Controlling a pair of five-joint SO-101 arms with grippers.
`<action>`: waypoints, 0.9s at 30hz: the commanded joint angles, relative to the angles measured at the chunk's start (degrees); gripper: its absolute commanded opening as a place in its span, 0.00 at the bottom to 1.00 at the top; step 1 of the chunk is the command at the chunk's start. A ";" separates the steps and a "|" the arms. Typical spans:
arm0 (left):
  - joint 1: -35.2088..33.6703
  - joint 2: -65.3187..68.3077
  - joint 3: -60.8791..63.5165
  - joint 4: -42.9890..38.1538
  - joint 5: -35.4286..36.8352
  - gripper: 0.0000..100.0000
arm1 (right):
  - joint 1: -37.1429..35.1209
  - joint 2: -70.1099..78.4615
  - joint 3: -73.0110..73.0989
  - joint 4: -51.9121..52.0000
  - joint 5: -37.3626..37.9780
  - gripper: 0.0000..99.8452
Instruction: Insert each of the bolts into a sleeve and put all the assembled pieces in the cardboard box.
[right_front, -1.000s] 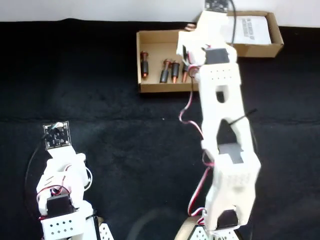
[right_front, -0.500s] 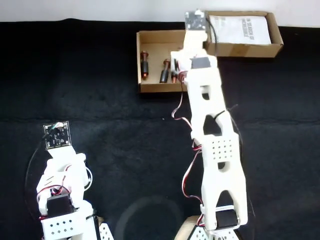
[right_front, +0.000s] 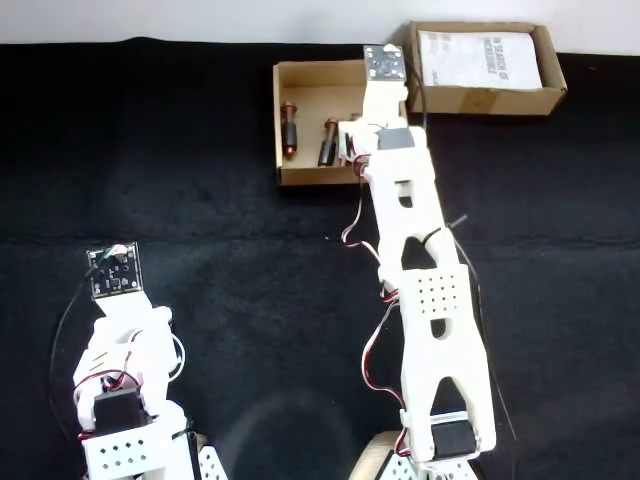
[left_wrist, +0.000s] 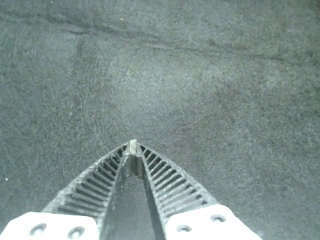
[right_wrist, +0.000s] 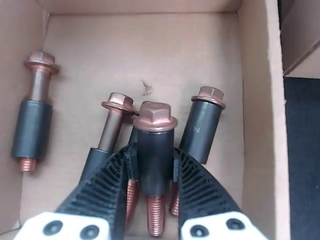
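Right wrist view: we note the right claw (right_wrist: 154, 152) clenched on a black sleeve (right_wrist: 155, 160) with a copper bolt (right_wrist: 155, 116) through it, inside the cardboard box (right_wrist: 255, 100). Four other assembled pieces lie on the box floor: a lone piece (right_wrist: 32, 127) close to one side wall, a second piece (right_wrist: 111, 125) just beside the claw, a third piece (right_wrist: 202, 130) on its other side, and a fourth partly hidden behind the held one. Left wrist view: the left claw (left_wrist: 133, 150) is closed on nothing, over the black surface (left_wrist: 200, 75). High view: the left arm (right_front: 120, 340) sits well apart from the box.
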 joint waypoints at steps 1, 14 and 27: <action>-0.22 -0.66 1.10 0.26 0.00 0.01 | -1.80 0.22 -0.57 5.05 0.44 0.06; -0.13 -0.66 1.10 0.26 -0.09 0.01 | -4.97 -8.22 -23.60 27.74 0.26 0.44; -0.22 -0.22 1.10 0.26 -0.09 0.01 | -3.03 -26.07 -37.05 46.02 0.09 0.44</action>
